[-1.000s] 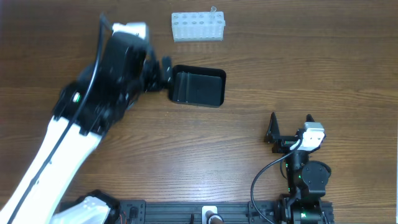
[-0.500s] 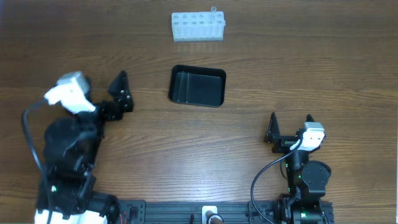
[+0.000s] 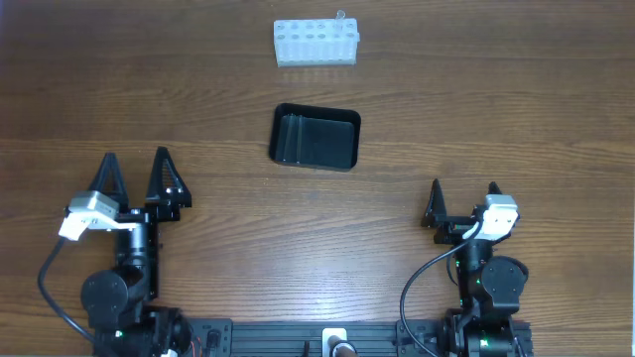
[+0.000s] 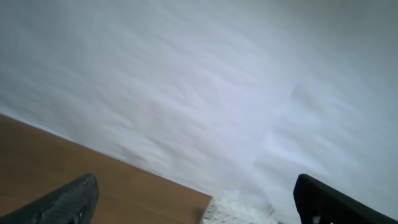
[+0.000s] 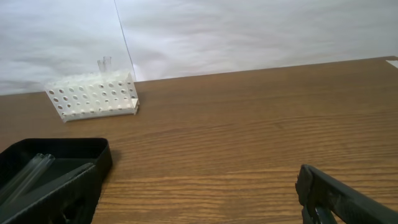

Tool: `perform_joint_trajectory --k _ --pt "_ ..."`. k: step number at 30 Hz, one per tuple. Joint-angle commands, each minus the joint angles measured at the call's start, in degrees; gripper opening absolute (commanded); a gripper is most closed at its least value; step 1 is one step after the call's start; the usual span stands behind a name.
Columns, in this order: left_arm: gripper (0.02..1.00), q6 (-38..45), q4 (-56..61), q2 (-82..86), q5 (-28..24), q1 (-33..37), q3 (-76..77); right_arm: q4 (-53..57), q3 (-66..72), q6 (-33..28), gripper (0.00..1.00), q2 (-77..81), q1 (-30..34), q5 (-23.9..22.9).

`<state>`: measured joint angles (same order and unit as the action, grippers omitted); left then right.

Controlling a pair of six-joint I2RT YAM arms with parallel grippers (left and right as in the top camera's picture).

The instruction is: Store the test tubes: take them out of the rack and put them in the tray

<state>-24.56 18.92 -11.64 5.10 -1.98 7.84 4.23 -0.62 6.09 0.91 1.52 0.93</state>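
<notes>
Test tubes (image 5: 29, 173) show faintly inside the tray (image 3: 335, 145), count unclear. Left claw (image 3: 135, 169) and right claw (image 3: 463, 196) gape, well clear of it.

White rack (image 3: 316, 44) (image 5: 93, 96) upright at the far side of the worktop (image 3: 496, 99), long side across, rows of round holes in its top and side. One clear test tube (image 3: 341, 16) (image 5: 104, 64) left standing in it – upright, at the right end, mouth poking above the top. Nearly all other holes vacant.

Black tray (image 3: 332, 144) (image 5: 93, 168) flat on the wood nearer the arms, apart from the rack, roughly mid-worktop; rounded corners, low walls. Inside, against its left end, clear tubes (image 3: 289, 139) (image 5: 28, 174) lying flat side by side – exact number hard to tell.
</notes>
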Motion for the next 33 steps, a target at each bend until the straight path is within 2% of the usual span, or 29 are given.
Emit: perform_joint_trajectory --k 1,6,13,23,27,33 --pt "0.998 0.1 0.8 3.3 -0.6 2.2 -3.2 0.2 0.3 0.5 0.991 -0.6 0.3 -0.5" --pt "0.998 1.7 0.8 8.3 -0.6 3.2 -7.5 0.2 0.3 0.5 0.991 -0.6 0.3 -0.5" --pt "0.998 11.0 -7.1 11.5 -0.5 3.2 -7.5 0.2 0.3 0.5 0.993 -0.6 0.3 -0.5" --pt "0.996 13.9 -22.4 11.5 -0.4 3.2 -7.5 0.2 0.3 0.5 0.991 -0.6 0.3 -0.5" --pt "0.996 20.3 -23.0 11.5 -1.9 3.2 -7.5 0.2 0.3 0.5 0.991 -0.6 0.3 -0.5" --pt "0.998 20.3 -22.9 11.5 -1.9 3.2 -7.5 0.2 0.3 0.5 0.989 -0.6 0.3 -0.5"
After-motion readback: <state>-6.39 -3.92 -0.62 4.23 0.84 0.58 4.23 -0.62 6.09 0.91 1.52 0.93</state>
